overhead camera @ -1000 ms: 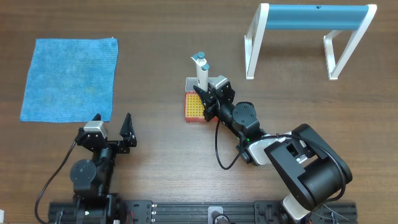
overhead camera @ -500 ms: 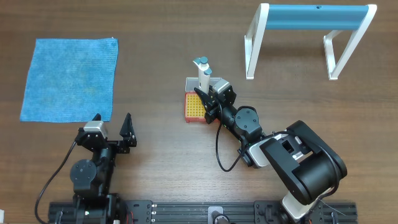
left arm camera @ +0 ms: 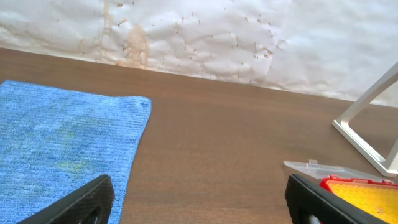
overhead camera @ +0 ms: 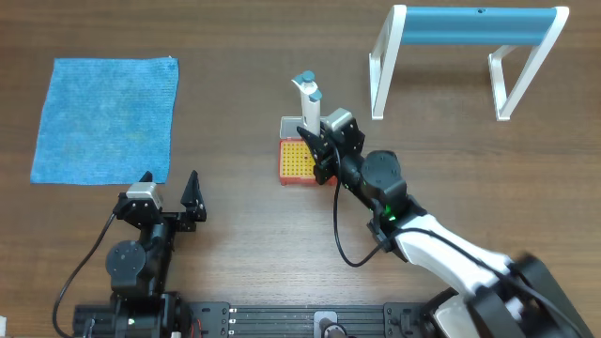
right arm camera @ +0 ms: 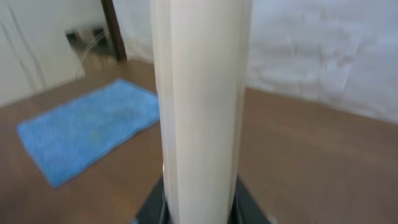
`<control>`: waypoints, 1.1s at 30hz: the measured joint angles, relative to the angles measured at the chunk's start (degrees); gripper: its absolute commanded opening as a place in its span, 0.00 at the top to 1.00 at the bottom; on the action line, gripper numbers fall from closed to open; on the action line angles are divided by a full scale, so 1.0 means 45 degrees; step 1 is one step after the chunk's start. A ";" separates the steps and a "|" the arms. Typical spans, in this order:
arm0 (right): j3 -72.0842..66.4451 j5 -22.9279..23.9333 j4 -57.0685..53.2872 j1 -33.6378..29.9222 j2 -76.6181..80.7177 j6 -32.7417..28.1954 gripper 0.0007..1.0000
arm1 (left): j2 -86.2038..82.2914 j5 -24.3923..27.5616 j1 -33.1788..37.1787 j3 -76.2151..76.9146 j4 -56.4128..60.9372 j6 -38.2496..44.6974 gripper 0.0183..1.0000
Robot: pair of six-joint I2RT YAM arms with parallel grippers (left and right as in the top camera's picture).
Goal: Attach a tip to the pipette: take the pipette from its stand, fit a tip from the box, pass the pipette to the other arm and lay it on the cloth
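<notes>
White pipette [overhead camera: 307, 101], blue-capped: standing upright, long axis vertical, its lower end hiding behind the right gripper [overhead camera: 316, 143], which is pinching the barrel. Yellow tip box [overhead camera: 294, 161]: lying just beside that gripper, apparently beneath the pipette, and the coming move is probably a lift. Whether a tip is fitted, cannot tell. Left gripper [overhead camera: 169, 180]: resting with fingers spread, well left of the box, near the blue cloth [overhead camera: 105, 120] at far left. That arm is the nearer one to the cloth.
</notes>
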 measured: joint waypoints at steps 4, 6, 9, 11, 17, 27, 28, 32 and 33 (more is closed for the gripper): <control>0.2691 -0.0005 -0.7242 0.0034 -0.1642 0.0000 0.92 | 0.0000 0.0000 0.0000 0.0005 0.0000 -0.0005 0.11; 0.4114 -0.0015 -0.9267 0.0131 -0.2006 0.0024 0.92 | 0.0000 0.0000 0.0000 0.0005 0.0000 -0.0005 0.11; 0.4813 -0.0015 -0.9481 0.0262 -0.2365 0.0476 0.92 | 0.0000 0.0000 0.0000 0.0005 -0.0005 -0.0005 0.11; 0.4847 -0.0015 -0.9083 0.0282 -0.2526 0.0826 0.92 | 0.0000 0.0000 0.0000 0.0005 -0.0005 -0.0005 0.11; 0.4852 -0.0010 -0.7116 0.0282 -0.2550 0.2200 0.92 | 0.0000 0.0000 0.0000 0.0005 -0.0005 -0.0005 0.11; 0.4852 -0.0005 -0.5119 0.0282 -0.2550 0.2827 0.92 | 0.0000 0.0000 0.0000 0.0005 -0.0005 -0.0005 0.11; 0.4852 -0.0005 -0.5032 0.0282 -0.2550 0.2856 0.92 | 0.0000 0.0000 0.0000 0.0005 -0.0005 -0.0005 0.11; 0.4852 -0.0005 -0.4940 0.0282 -0.2550 0.2919 0.92 | 0.0000 0.0510 0.0000 -0.0015 0.0724 -0.1443 0.11; 0.4852 -0.0010 -0.4940 0.0282 -0.2550 0.3060 0.92 | 0.0000 0.0976 0.0000 -0.0010 0.1030 -0.2691 0.11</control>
